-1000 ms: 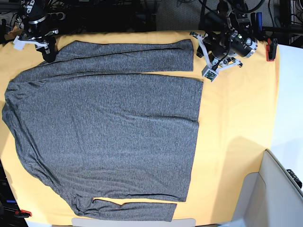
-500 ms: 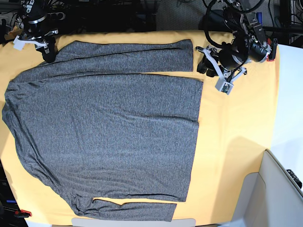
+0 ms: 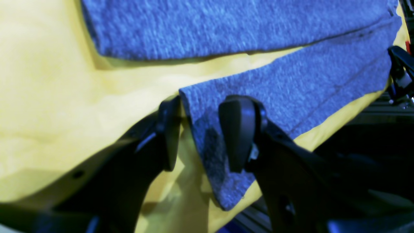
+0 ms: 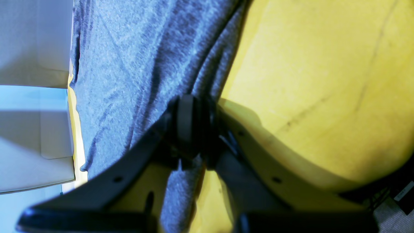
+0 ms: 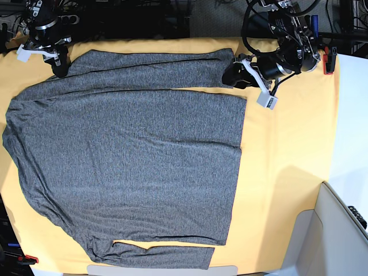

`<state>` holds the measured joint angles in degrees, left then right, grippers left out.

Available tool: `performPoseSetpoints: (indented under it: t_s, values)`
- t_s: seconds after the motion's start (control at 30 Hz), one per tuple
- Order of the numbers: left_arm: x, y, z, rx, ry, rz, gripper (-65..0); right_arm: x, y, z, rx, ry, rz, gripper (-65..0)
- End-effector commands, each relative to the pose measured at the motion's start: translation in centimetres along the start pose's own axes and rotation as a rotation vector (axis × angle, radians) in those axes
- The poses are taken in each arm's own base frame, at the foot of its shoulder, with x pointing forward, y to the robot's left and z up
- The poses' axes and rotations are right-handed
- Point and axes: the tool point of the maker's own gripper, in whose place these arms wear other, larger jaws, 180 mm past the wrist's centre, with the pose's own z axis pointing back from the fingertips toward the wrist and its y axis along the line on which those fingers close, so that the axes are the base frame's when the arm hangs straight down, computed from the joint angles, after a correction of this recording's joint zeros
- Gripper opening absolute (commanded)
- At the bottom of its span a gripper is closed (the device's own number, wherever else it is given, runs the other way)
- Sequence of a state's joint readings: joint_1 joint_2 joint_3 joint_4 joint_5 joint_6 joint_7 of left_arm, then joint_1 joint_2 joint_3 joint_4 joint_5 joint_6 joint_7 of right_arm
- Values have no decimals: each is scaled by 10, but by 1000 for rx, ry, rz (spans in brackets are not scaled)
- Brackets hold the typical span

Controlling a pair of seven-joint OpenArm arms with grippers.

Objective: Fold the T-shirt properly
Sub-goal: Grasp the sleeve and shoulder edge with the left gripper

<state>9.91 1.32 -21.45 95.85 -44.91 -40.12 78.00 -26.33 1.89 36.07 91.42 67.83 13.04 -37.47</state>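
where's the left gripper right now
In the base view the left gripper is at the upper right, at the cuff end of the T-shirt's upper sleeve, jaws open astride the cuff edge on the yellow table cloth.

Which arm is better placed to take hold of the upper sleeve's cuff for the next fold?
Left. The left gripper has open jaws straddling the cuff corner of the T-shirt. The right gripper is already shut on the shirt at the far shoulder end.

No readable text, label, brand, number or sign shows in any view.
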Motion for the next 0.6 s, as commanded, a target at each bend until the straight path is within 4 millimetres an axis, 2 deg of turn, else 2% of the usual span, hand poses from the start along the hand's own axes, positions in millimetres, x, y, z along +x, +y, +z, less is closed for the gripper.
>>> performPoseSetpoints:
  t_s: [0.0, 0.23, 0.33, 0.57]
  values:
    - [-4, -2, 2, -5, 24, -3, -405, -17, -15, 3, -69, 80, 11, -593]
    - [-3, -2, 4, -27, -1, 24, -404, -18, -18, 3, -85, 85, 30, -593]
    - [-20, 2, 8, -14, 35, 37, -403, -20, -22, 3, -107, 92, 57, -593]
    - [-42, 1, 10, -15, 83, 52, -403, -22, -25, 4, -123, 98, 74, -593]
